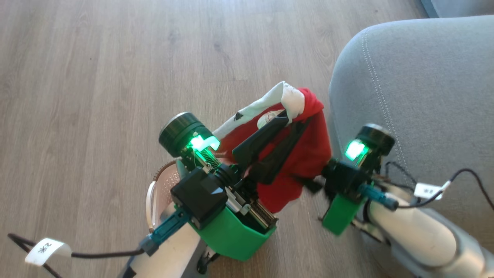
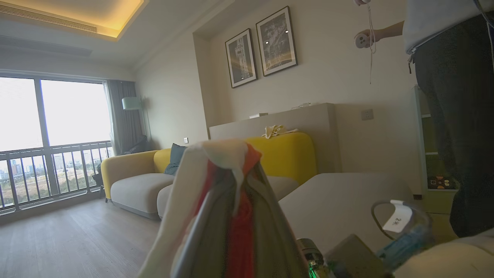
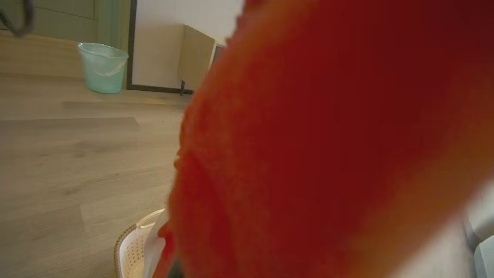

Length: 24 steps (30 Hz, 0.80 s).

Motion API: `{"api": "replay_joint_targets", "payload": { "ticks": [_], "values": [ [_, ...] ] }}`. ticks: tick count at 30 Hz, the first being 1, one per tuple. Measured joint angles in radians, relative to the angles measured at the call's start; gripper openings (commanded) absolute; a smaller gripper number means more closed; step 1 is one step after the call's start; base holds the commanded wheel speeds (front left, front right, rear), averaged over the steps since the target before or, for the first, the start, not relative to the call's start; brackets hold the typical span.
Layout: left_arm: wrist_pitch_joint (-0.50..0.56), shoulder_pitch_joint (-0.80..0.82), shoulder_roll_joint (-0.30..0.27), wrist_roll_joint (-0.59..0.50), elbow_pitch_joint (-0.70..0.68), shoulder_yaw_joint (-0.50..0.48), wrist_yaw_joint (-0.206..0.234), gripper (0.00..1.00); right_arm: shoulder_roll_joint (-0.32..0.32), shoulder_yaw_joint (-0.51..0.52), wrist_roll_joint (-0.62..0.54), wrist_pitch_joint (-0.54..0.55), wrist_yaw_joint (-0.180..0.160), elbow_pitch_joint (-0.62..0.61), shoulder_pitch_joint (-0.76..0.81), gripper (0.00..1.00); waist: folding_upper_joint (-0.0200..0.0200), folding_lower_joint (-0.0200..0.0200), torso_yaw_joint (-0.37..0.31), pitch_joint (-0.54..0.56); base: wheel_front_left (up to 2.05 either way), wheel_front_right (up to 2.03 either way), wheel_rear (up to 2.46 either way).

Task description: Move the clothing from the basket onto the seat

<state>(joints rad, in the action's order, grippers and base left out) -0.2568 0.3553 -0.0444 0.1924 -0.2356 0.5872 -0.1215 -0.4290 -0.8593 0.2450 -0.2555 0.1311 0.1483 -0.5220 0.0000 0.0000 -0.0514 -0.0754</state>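
Red clothing hangs above the basket, white trim on top, red part just beside the seat corner. Left fingers pressed together, pinching the trim. Right fingers at the cloth's lower edge, further from basket, blurred & part hidden: can't tell if spread or gripping, prob. touching fabric. Basket sits on wood floor.

Looked like a home living room, given yellow-and-grey sofa, framed pictures, floor lamp, balcony window and wood-plank floor.
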Motion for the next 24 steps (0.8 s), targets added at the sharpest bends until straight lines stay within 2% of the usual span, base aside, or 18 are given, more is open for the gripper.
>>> {"api": "replay_joint_targets", "payload": {
  "ticks": [8, 14, 21, 24],
  "values": [
    [0.0, -0.008, 0.0, 0.003, 0.013, -0.016, -0.008, 0.0, 0.08, 0.195, -0.044, 0.0, 0.0, 0.035, 0.079, 0.0, 0.0, 0.0, 0.014, 0.013, 0.0, 0.0, 0.0],
    [0.0, -0.015, 0.0, 0.003, 0.033, -0.052, -0.008, 0.0, 0.116, 0.323, -0.052, 0.0, 0.0, 0.029, 0.125, 0.0, 0.0, 0.0, 0.008, 0.017, 0.0, 0.0, 0.0],
    [0.0, -0.035, 0.0, 0.003, 0.07, -0.065, -0.008, 0.0, 0.159, 0.463, -0.061, 0.0, 0.0, 0.0, 0.131, 0.0, 0.0, 0.0, 0.002, 0.004, 0.0, 0.0, 0.0],
    [0.0, -0.034, 0.0, 0.014, 0.113, -0.053, -0.008, 0.0, 0.174, 0.491, -0.066, 0.0, 0.0, -0.006, 0.139, 0.0, 0.0, 0.0, 0.001, -0.003, 0.0, 0.0, 0.0]
  ]
}}
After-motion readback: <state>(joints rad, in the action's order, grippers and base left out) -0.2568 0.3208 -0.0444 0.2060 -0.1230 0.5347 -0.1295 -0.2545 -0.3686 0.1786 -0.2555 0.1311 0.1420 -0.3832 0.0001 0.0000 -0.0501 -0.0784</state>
